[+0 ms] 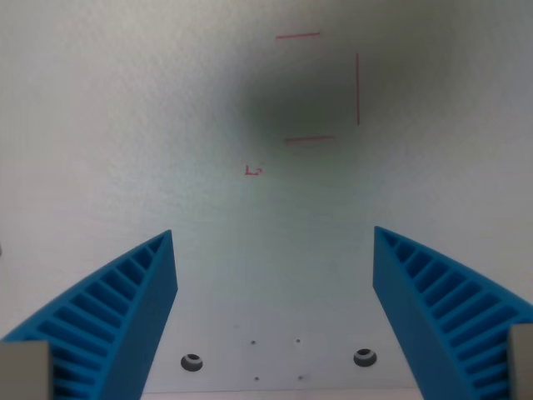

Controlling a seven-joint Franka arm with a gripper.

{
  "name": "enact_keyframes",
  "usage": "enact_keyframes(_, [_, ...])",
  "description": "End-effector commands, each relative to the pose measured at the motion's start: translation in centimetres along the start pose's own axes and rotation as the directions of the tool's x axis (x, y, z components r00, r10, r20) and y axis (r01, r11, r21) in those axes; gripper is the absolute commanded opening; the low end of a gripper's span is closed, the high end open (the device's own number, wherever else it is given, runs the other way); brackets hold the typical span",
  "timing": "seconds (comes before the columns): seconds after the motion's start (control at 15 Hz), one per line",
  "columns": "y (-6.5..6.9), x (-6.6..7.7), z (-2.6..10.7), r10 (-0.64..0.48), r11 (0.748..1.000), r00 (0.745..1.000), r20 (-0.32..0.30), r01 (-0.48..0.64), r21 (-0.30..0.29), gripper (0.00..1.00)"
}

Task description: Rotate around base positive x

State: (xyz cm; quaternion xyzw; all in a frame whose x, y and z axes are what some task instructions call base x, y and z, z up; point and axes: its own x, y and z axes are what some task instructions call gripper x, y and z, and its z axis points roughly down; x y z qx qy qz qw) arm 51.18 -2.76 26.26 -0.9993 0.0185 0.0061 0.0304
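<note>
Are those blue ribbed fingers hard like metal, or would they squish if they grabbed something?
The blue fingers look hollow, with thin ribs and open slots, so they would probably bend and wrap around a thing rather than stay stiff. They look like plastic or rubber, so likely light and a bit grippy. They stand wide apart over the white surface, holding nothing.

Light was soft and even; a blurred dark shadow sat upper centre, the whole frame was slightly hazy, with no glare.
</note>
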Motion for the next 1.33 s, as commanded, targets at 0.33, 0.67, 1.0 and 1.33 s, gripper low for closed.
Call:
enact_keyframes(0.33, [0.48,0.02,-0.25,-0.020,0.974,1.000,0.007,0.018,0.227,1.00])
enact_keyframes(0.67, [0.48,0.02,-0.25,-0.021,0.959,1.000,0.009,0.017,0.283,1.00])
enact_keyframes(1.0, [0.48,0.02,-0.25,-0.022,0.941,1.000,0.011,0.017,0.338,1.00])
enact_keyframes(1.33, [0.48,0.02,-0.25,-0.022,0.920,1.000,0.014,0.015,0.393,1.00])
